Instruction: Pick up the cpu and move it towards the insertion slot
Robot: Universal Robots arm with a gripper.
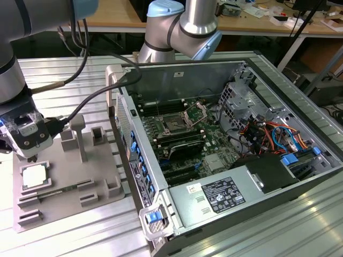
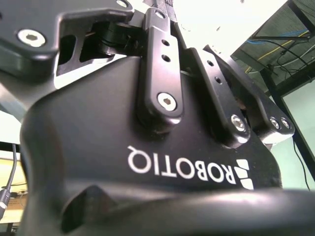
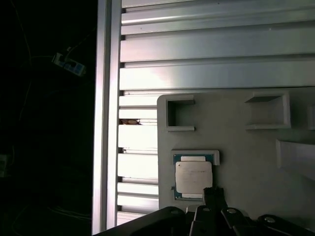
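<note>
— Why's that open computer case (image 1: 182, 75) parked well away from the gripper (image 1: 31, 156)?

— It holds the insertion slot (image 1: 174, 126). Its metal plate (image 1: 196, 112) looks swung up, I'd guess to leave the socket bare.

— And the grey tray (image 1: 69, 182)?

— Right beneath the gripper. Its framed recess keeps the cpu (image 1: 35, 176) flat and square, just under the tool, not lifted. The gripper is closed, holding nothing.

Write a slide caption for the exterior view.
The hand poised over the cpu on its grey tray; insertion slot inside the open computer case.
</note>
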